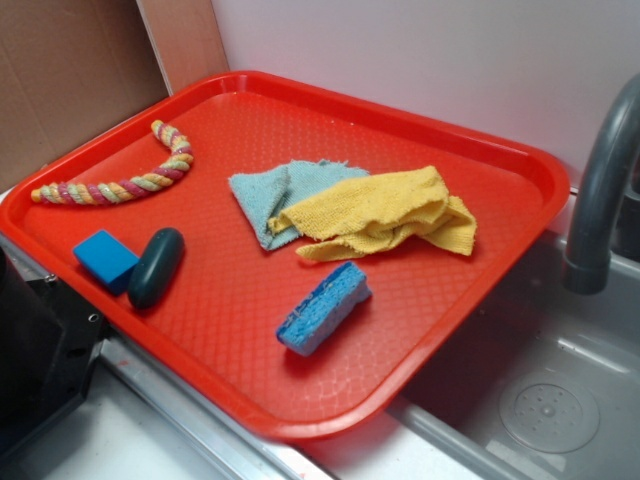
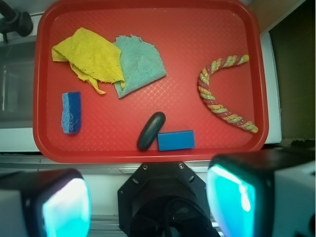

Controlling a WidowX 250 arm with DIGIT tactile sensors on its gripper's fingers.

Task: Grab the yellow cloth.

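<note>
The yellow cloth (image 1: pixel 385 213) (image 2: pixel 89 58) lies crumpled on the red tray (image 1: pixel 470 300) (image 2: pixel 197 29), overlapping the edge of a pale blue-green cloth (image 1: pixel 275 195) (image 2: pixel 140 61). In the wrist view my gripper (image 2: pixel 148 202) hangs high above the tray's near edge, over the robot's black base. Its two teal-padded fingers (image 2: pixel 66 207) stand wide apart with nothing between them. The gripper does not show in the exterior view.
On the tray also lie a blue sponge (image 1: pixel 322 308) (image 2: pixel 71 112), a dark oval object (image 1: pixel 155 266) (image 2: pixel 151 130), a blue block (image 1: pixel 105 259) (image 2: pixel 176 140) and a braided rope (image 1: pixel 130 180) (image 2: pixel 222 94). A sink with a grey faucet (image 1: pixel 600 190) is beside the tray.
</note>
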